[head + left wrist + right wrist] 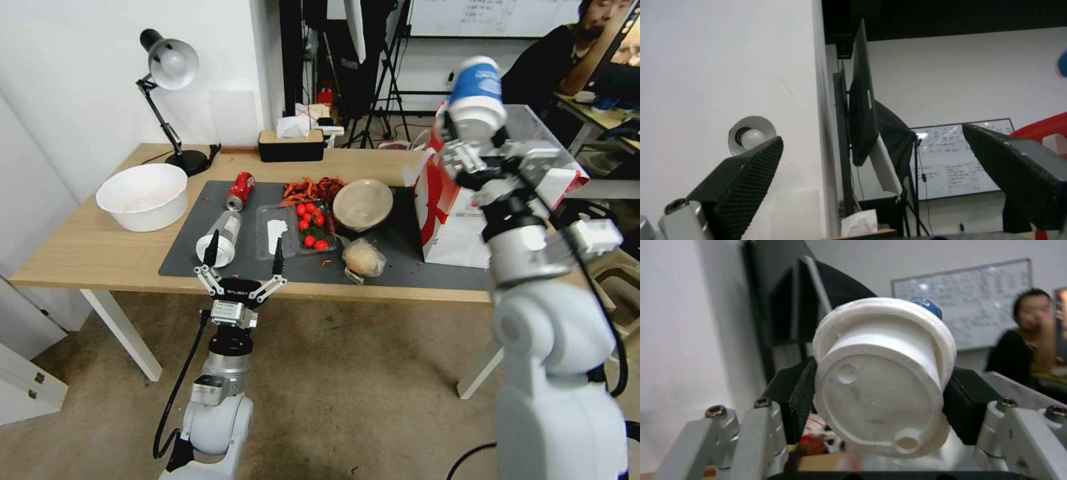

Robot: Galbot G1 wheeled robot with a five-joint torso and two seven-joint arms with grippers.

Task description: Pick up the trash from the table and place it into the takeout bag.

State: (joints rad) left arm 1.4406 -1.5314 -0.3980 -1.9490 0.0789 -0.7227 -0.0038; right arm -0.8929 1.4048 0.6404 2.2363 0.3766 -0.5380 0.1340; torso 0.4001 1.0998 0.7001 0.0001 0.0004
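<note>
Right gripper (475, 137) pinches blue cup (475, 90) above takeout bag (453, 213); best centred over opening, lowered before letting go. Left gripper (244, 259) spread, idle at table (87, 250) edge.

The surface (100, 250) looks like light, matt wood under a dull grey mat (393, 263). The cup (882, 373) has a smooth white plastic lid. The bag (448, 220) is paper, the can (240, 191) glossy metal, the bun's wrap (363, 259) shiny clear film.
</note>
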